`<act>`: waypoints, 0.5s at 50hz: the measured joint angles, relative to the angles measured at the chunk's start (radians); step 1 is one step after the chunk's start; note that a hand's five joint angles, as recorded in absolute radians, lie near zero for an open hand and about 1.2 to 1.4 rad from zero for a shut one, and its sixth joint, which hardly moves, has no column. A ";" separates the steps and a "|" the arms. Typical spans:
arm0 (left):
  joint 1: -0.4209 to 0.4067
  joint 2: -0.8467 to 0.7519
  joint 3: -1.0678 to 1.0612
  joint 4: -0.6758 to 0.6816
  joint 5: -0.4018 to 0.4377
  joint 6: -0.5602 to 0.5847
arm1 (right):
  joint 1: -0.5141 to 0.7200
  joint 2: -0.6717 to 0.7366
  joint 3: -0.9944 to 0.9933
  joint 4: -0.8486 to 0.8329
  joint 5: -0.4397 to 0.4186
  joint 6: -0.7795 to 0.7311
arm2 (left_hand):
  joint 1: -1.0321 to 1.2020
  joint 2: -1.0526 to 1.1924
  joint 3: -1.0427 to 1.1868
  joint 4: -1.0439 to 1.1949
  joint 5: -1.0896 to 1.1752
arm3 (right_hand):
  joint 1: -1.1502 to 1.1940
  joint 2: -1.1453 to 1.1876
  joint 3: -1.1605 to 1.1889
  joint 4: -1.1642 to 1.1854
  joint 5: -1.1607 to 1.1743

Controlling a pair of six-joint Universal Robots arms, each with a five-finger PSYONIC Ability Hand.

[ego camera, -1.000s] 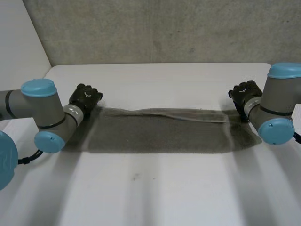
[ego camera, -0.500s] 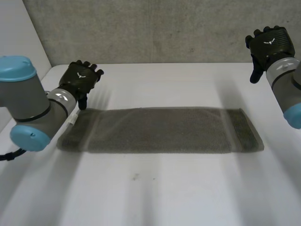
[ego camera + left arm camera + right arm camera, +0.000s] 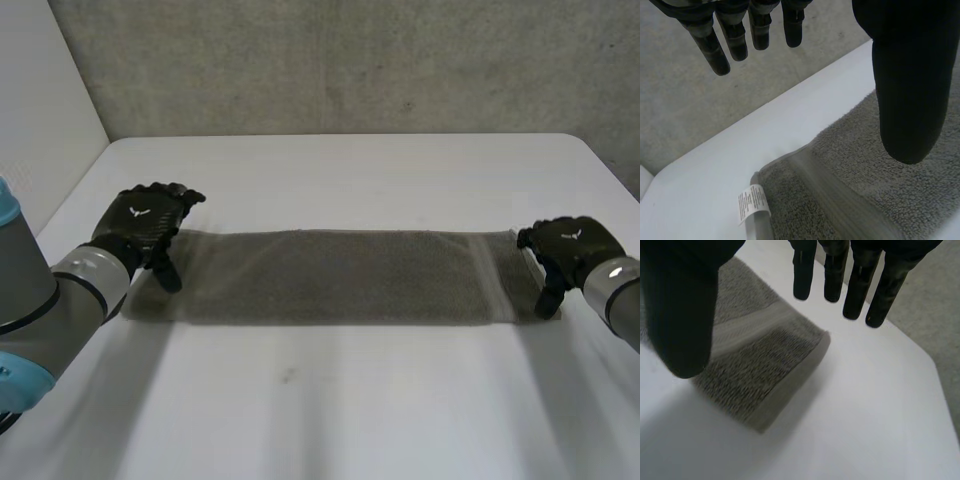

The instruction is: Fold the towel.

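A white table (image 3: 340, 400) with rounded far corners meets a rough grey concrete wall (image 3: 340, 60), well beyond the left hand (image 3: 145, 225). Outward of that hand rises a plain white panel (image 3: 40, 90), perhaps a side wall. The light is soft and even.

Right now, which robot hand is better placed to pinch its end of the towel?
Right, narrowly. The right robot hand is open, with the towel corner lying between thumb and fingers. The left robot hand is open too, but its fingers reach beyond the towel's edge.
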 measured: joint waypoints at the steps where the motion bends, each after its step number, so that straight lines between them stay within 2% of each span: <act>1: 0.003 0.000 -0.004 0.006 0.000 -0.005 | -0.004 0.003 0.007 -0.009 -0.006 -0.001 | 0.000 0.000 0.000 0.000 0.000 | 0.006 0.004 0.005 0.007 0.006; 9: 0.027 0.004 -0.034 0.047 0.000 -0.042 | -0.035 0.072 0.044 -0.108 -0.037 -0.035 | -0.001 -0.001 0.000 -0.002 0.000 | 0.063 0.070 0.073 0.082 0.067; 20: 0.023 0.005 -0.041 0.049 0.000 -0.046 | -0.060 0.118 0.037 -0.130 -0.038 -0.074 | -0.005 -0.001 0.000 -0.002 0.000 | 0.117 0.145 0.138 0.142 0.126; 21: 0.020 0.004 -0.042 0.048 0.000 -0.045 | -0.062 0.127 0.035 -0.136 -0.039 -0.077 | -0.005 -0.001 0.000 -0.002 0.000 | 0.209 0.252 0.239 0.240 0.218; 23: 0.018 0.004 -0.042 0.048 0.000 -0.045 | -0.063 0.131 0.033 -0.140 -0.040 -0.079 | -0.005 -0.001 0.000 -0.002 0.000 | 0.209 0.252 0.239 0.240 0.218; 24: 0.017 0.004 -0.043 0.048 0.000 -0.045 | -0.064 0.137 0.031 -0.147 -0.040 -0.081 | -0.005 -0.001 0.000 -0.002 0.000 | 0.474 0.571 0.540 0.543 0.506; 25: 0.016 0.004 -0.043 0.048 0.000 -0.045 | -0.064 0.141 0.029 -0.152 -0.039 -0.083 | -0.005 -0.001 0.000 -0.002 0.000 | 0.562 0.671 0.656 0.660 0.622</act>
